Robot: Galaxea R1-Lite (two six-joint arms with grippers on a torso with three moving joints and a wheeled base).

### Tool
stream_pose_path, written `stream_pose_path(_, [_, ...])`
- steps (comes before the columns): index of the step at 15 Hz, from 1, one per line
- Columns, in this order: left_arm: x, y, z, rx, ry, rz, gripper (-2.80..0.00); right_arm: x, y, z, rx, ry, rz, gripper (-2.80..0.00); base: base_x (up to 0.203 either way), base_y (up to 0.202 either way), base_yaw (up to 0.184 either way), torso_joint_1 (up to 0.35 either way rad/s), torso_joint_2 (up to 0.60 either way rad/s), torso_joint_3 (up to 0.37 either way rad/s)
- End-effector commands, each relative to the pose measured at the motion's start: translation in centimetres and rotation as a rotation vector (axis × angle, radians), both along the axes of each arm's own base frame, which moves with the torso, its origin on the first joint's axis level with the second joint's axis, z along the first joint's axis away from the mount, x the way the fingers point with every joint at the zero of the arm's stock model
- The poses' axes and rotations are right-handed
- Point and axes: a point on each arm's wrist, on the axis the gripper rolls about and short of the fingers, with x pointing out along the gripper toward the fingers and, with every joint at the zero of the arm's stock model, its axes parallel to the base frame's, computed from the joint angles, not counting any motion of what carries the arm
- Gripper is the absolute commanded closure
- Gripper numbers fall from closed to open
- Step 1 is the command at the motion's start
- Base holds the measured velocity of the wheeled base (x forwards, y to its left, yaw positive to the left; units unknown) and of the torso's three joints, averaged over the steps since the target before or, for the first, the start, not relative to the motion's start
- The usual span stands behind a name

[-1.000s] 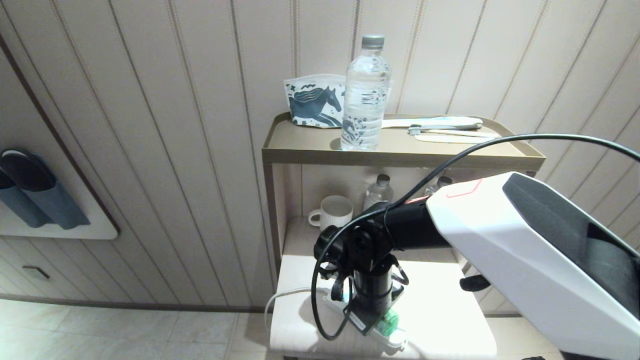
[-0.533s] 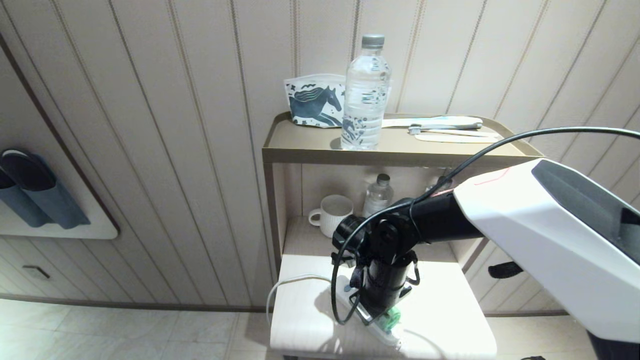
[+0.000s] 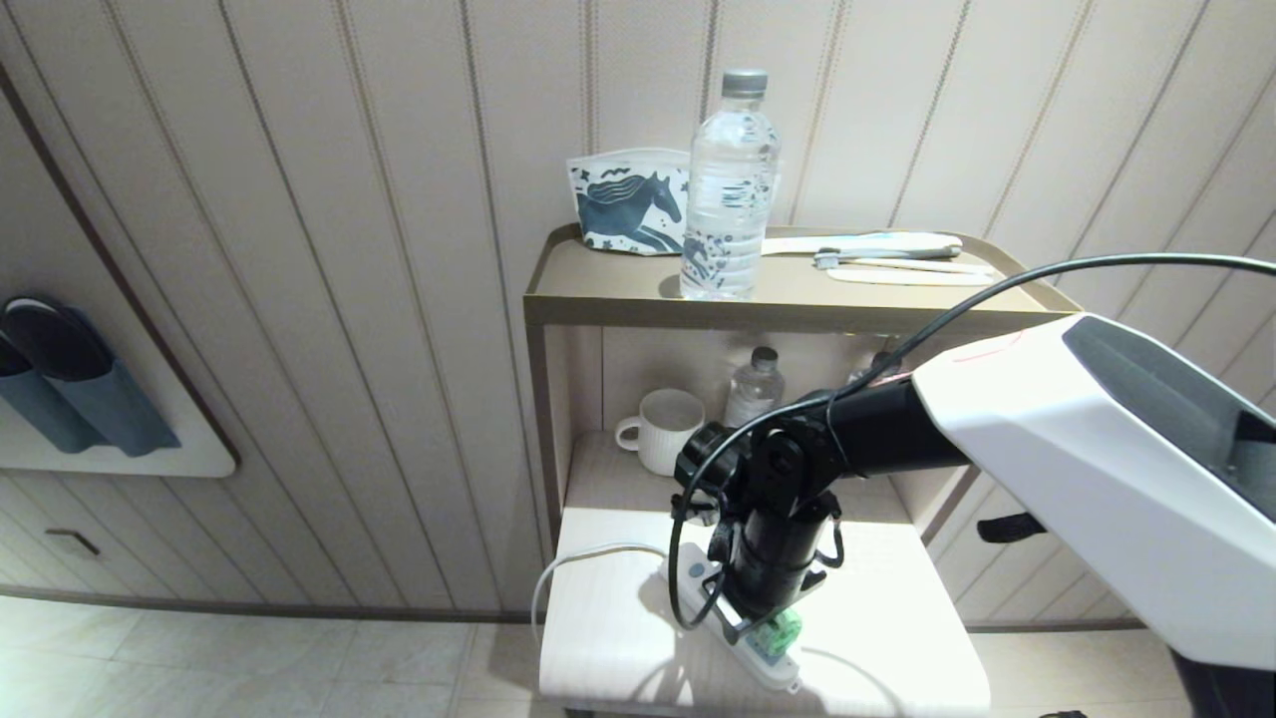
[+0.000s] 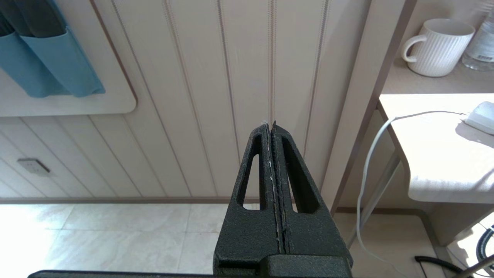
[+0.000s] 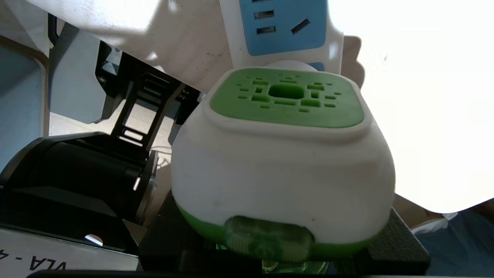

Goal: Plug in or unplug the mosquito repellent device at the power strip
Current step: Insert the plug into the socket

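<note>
A low white table (image 3: 618, 638) stood against a wall of pale vertical panelling (image 3: 349, 299), with light floor tiles (image 3: 249, 668) below. On the table lay the power strip (image 3: 698, 583), its white cord (image 3: 568, 568) dropping over the table's left edge. The right gripper (image 3: 773, 633) pointed down over the strip's near end, its jaws clamped on the mosquito repellent device (image 5: 283, 154); the device's white-and-green head sat right at a light-blue socket face, though whether the plug was seated could not be made out. Behind the table a tan shelf unit (image 3: 797, 299) carried a water bottle (image 3: 728, 189) and a horse-printed pouch (image 3: 628, 204) on top, a ribbed mug (image 3: 663, 429) beneath. The left gripper (image 4: 272, 133), jaws pressed together, hung off to the left, facing the panelling
</note>
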Motion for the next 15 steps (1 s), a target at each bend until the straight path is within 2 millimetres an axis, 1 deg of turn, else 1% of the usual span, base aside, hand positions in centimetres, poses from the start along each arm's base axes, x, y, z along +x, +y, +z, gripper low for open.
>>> stream_pose_path(1, [0.0,0.0,0.0,0.001,0.0,0.0,0.0,-0.2,-0.3,-0.9,-0.021,0.03,-0.013,0.0,0.0,0.0,0.0,0.0,0.0,0.0])
stream_pose_path(4, [0.0,0.0,0.0,0.001,0.0,0.0,0.0,-0.5,-0.4,-1.2,-0.001,0.0,-0.065,0.0,0.0,0.0,0.0,0.0,0.0,0.0])
stream_pose_path(6, [0.0,0.0,0.0,0.001,0.0,0.0,0.0,-0.7,-0.5,-0.9,0.032,-0.048,-0.075,0.0,0.0,0.0,0.0,0.0,0.0,0.0])
stream_pose_path(9, [0.0,0.0,0.0,0.001,0.0,0.0,0.0,-0.9,-0.9,-1.4,0.034,-0.037,-0.115,0.0,0.0,0.0,0.0,0.0,0.0,0.0])
stream_pose_path(12, [0.0,0.0,0.0,0.001,0.0,0.0,0.0,-0.7,-1.0,-1.7,0.04,-0.04,-0.145,0.0,0.0,0.0,0.0,0.0,0.0,0.0])
stream_pose_path(14, [0.0,0.0,0.0,0.001,0.0,0.0,0.0,-0.6,-1.0,-1.2,0.077,-0.032,-0.193,0.0,0.0,0.0,0.0,0.0,0.0,0.0])
stream_pose_path(15, [0.0,0.0,0.0,0.001,0.0,0.0,0.0,-0.4,-1.4,-1.0,0.094,-0.026,-0.217,0.0,0.0,0.0,0.0,0.0,0.0,0.0])
